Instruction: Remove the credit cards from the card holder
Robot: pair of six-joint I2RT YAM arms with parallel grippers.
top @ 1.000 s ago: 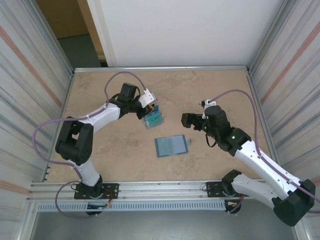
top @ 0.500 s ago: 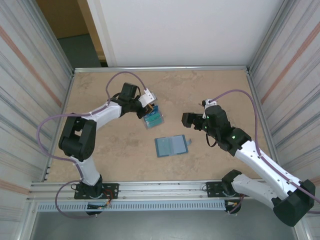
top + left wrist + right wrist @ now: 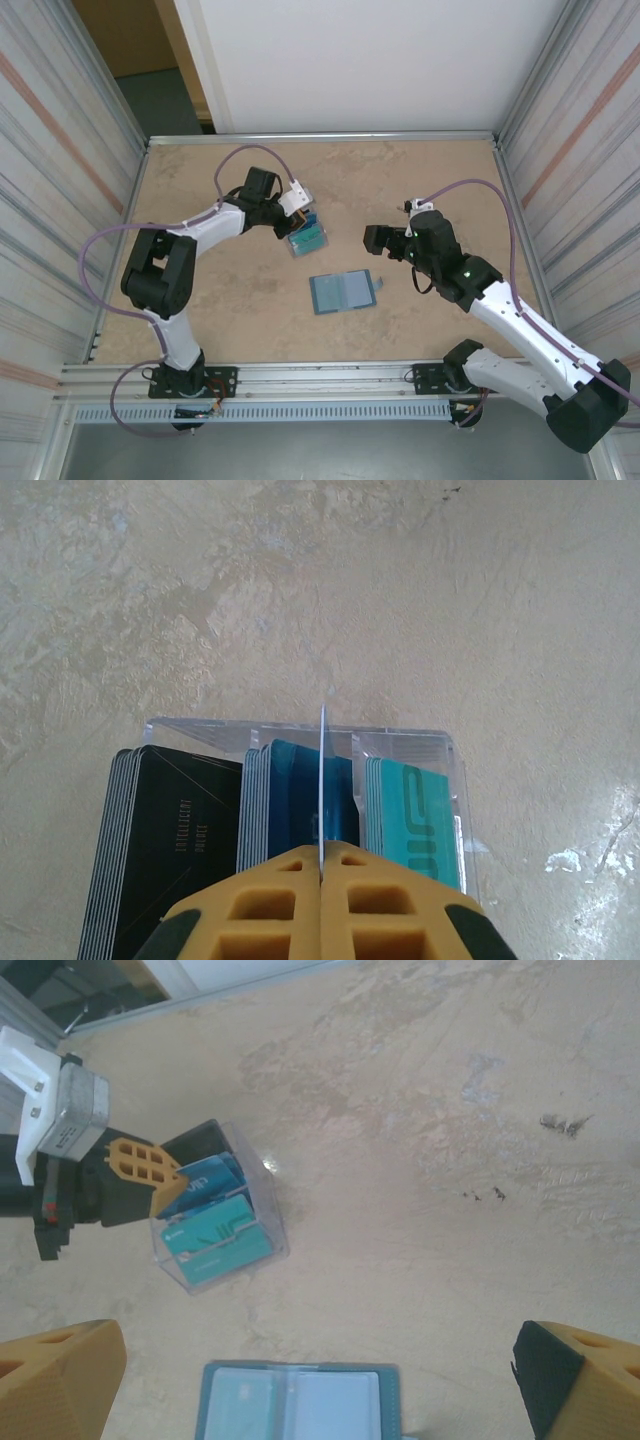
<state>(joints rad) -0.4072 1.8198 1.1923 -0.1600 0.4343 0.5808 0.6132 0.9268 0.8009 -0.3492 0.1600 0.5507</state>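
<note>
The teal-blue card holder (image 3: 341,292) lies open and flat mid-table, its pale inner pockets (image 3: 300,1405) facing up. Behind it to the left stands a clear plastic box (image 3: 307,237) with stacks of black (image 3: 170,830), blue (image 3: 285,800) and teal-green (image 3: 420,815) credit cards. My left gripper (image 3: 323,865) is shut on one thin blue card (image 3: 324,780), seen edge-on, over the box's middle compartment. In the top view my left gripper (image 3: 291,222) sits at the box's back-left side. My right gripper (image 3: 310,1360) hangs open above the table, right of the box, holding nothing.
The clear box's rim (image 3: 300,730) has dividers between the three stacks. Metal-panelled walls (image 3: 60,200) close in the tan table on both sides. A dark smudge (image 3: 560,1122) marks the bare surface to the far right.
The left arm's elbow has shifted a little towards the back; its gripper stays at the box, still shut on the card. The right arm has not moved.
</note>
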